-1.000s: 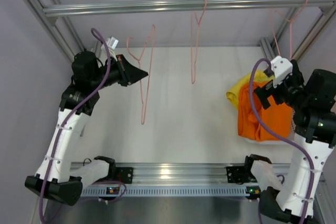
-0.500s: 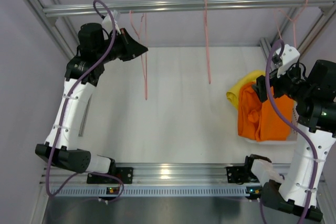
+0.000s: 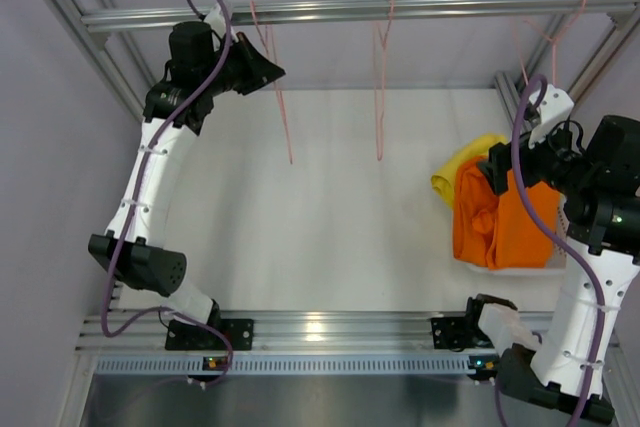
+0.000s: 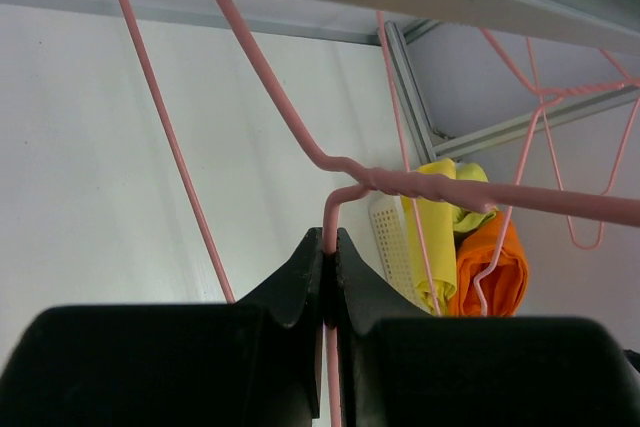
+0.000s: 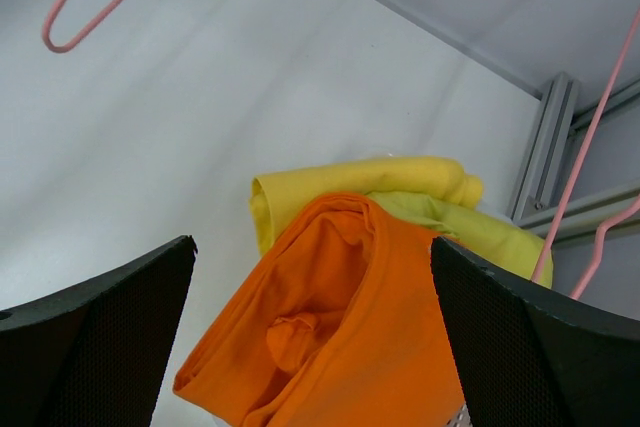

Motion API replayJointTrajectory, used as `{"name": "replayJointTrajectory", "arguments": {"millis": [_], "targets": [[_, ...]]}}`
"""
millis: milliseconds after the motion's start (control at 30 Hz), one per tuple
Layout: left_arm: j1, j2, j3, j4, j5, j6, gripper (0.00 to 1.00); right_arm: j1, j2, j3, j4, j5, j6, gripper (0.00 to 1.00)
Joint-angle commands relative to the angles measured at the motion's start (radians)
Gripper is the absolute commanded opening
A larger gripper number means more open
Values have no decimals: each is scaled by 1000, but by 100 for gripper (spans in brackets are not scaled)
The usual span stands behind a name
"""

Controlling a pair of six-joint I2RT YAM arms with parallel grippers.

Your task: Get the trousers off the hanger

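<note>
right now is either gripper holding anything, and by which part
The left gripper is shut on a pink wire hanger, pinching the wire just below its twisted neck. The right gripper is open and holds nothing.

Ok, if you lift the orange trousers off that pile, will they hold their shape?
Probably not: the orange trousers lie in soft folds, so they'd likely droop and unfold. Thin cloth, probably light. They overlap the yellow trousers, which may drag along.

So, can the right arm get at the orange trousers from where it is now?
Probably yes. The right gripper is open right above the orange trousers, which lie on top of the yellow trousers, with nothing in between.
</note>
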Motion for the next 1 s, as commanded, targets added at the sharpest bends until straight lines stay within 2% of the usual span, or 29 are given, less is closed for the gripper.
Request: {"name": "replayJointTrajectory", "arguments": {"millis": [0,333,767,867,967], "targets": [[-3,6,69,25,-38,-21,0,0,-19,-5,19,-41,13,99],[-3,46,136,13,-84,2,0,0,-27,-39,36,-73,21,99],[-2,103,92,5,-95,-18,0,0,-33,-51,27,-67,10,99],[-2,95,73,2,-101,-15,4,2,-35,-57,24,-71,9,99],[-2,92,72,-2,-99,-8,4,0,-35,-62,25,-78,12,99]]}}
